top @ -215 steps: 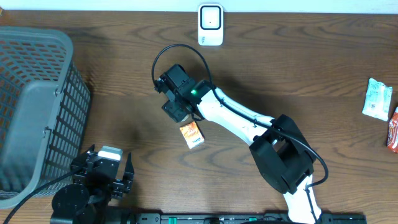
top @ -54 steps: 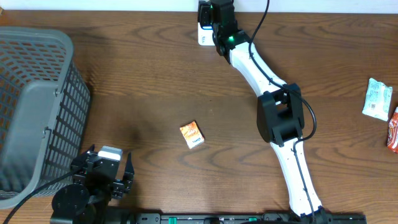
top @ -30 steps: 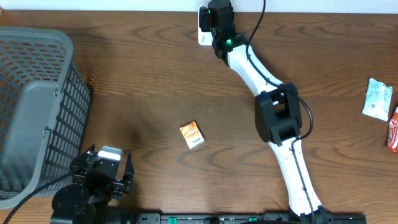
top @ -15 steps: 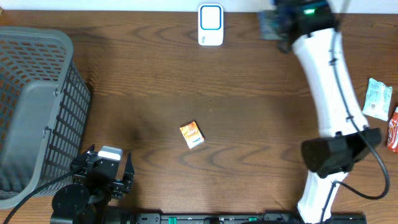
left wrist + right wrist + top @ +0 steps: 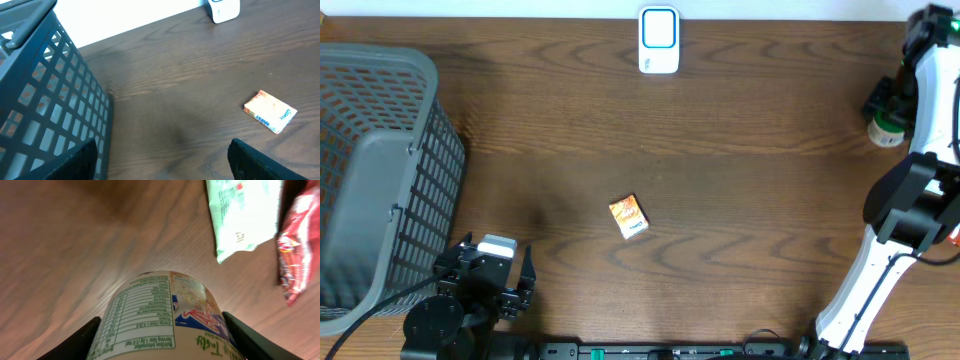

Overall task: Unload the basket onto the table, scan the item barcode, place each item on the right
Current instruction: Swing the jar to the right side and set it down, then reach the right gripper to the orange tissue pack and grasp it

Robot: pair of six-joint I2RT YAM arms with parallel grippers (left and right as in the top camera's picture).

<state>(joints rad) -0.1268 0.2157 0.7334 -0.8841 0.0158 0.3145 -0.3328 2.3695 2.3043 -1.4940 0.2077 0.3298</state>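
A grey basket [image 5: 445,160] fills the left side of the wooden table [image 5: 740,200]. 1 small orange box [image 5: 628,216] lies near the middle, well apart from the white scanner [image 5: 659,40] at the far edge. The left gripper [image 5: 488,265] sits at the near edge, jaws apart. At the right edge, the right gripper [image 5: 883,100] has a green-rimmed cup [image 5: 886,132] at its tip.

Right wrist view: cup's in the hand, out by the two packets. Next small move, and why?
Probably lower the cup straight down onto the bare table, and only then open. The right hand is closed on it and has swung well away from the scanner, where it was a second ago. The white packet and red packet lie just ahead, so stop short of them.
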